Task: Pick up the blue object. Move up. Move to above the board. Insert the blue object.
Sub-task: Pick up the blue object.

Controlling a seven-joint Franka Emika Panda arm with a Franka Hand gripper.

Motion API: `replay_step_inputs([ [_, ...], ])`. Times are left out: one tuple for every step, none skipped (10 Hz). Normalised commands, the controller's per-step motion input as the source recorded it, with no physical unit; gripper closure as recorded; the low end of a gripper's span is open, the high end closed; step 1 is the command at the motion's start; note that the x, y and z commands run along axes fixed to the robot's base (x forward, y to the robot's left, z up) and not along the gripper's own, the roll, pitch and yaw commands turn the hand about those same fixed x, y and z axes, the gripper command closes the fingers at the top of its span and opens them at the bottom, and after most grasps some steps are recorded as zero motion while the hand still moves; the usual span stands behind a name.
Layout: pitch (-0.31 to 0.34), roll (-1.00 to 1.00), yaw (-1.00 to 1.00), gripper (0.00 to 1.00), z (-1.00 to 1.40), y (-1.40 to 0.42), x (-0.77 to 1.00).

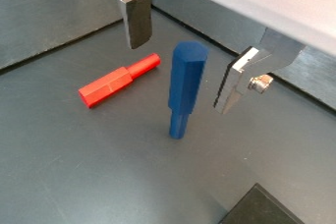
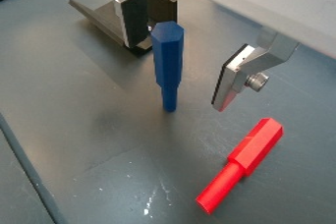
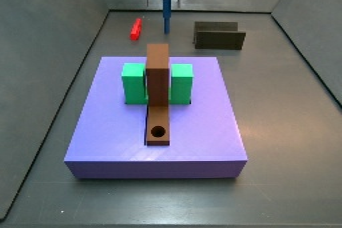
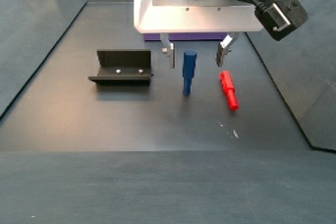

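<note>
The blue object (image 1: pixel 184 85) stands upright on the grey floor, its thin end down. It also shows in the other wrist view (image 2: pixel 167 66) and in both side views (image 3: pixel 167 14) (image 4: pixel 190 73). My gripper (image 1: pixel 182 74) (image 2: pixel 182 71) is open and low, with one finger on each side of the blue object's top and gaps on both sides. In a side view the gripper (image 4: pixel 195 56) hangs over the peg. The board (image 3: pixel 158 92) is a brown plank passing through a green block (image 3: pixel 132 83), with its hole (image 3: pixel 159 132) at the near end.
A shorter red stick (image 1: pixel 117 80) (image 2: pixel 241 163) (image 4: pixel 230 90) lies on the floor beside the blue object. The fixture (image 4: pixel 121 68) (image 3: pixel 218 36) (image 2: pixel 98 14) stands on its other side. The board rests on a purple platform (image 3: pixel 201 122). Grey walls ring the floor.
</note>
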Motion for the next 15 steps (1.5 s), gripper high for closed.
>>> replay_step_inputs([
  [0.0,-0.03,0.0,0.0,-0.1,0.0,0.0],
  [0.0,-0.01,0.0,0.0,-0.08,0.0,0.0],
  [0.0,-0.01,0.0,0.0,0.0,0.0,0.0],
  [-0.014,-0.01,0.0,0.0,0.0,0.0,0.0],
  [-0.01,-0.01,0.0,0.0,-0.1,0.0,0.0],
  [0.0,0.0,0.0,0.0,-0.11,0.0,0.0],
  [0.0,0.0,0.0,0.0,0.0,0.0,0.0],
  [0.0,0.0,0.0,1.0,0.0,0.0,0.0],
  [0.0,0.0,0.0,1.0,0.0,0.0,0.0],
  [0.0,0.0,0.0,1.0,0.0,0.0,0.0],
  [0.0,0.0,0.0,1.0,0.0,0.0,0.0],
  [0.0,0.0,0.0,1.0,0.0,0.0,0.0],
  [0.0,0.0,0.0,1.0,0.0,0.0,0.0],
  [0.0,0.0,0.0,1.0,0.0,0.0,0.0],
  [0.0,0.0,0.0,1.0,0.0,0.0,0.0],
])
